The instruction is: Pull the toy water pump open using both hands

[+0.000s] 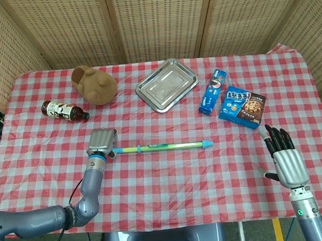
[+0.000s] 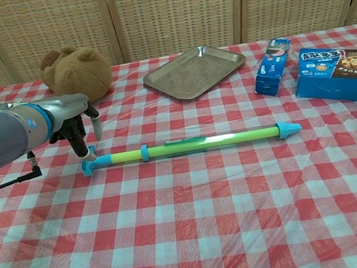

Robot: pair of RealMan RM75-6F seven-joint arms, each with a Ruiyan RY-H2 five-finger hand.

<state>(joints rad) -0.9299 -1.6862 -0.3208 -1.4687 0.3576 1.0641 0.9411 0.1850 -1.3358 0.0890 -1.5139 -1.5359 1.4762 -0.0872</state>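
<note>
The toy water pump lies flat across the checked cloth. It has a green barrel and blue ends. Its T-handle points left.

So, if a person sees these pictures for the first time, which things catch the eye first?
The long green and blue toy water pump lies across the middle of the checked table, and the left hand is right at its blue handle end. The right hand waits with fingers spread at the table's near right edge. Behind, a shiny metal tray and a brown plush toy stand out.
</note>
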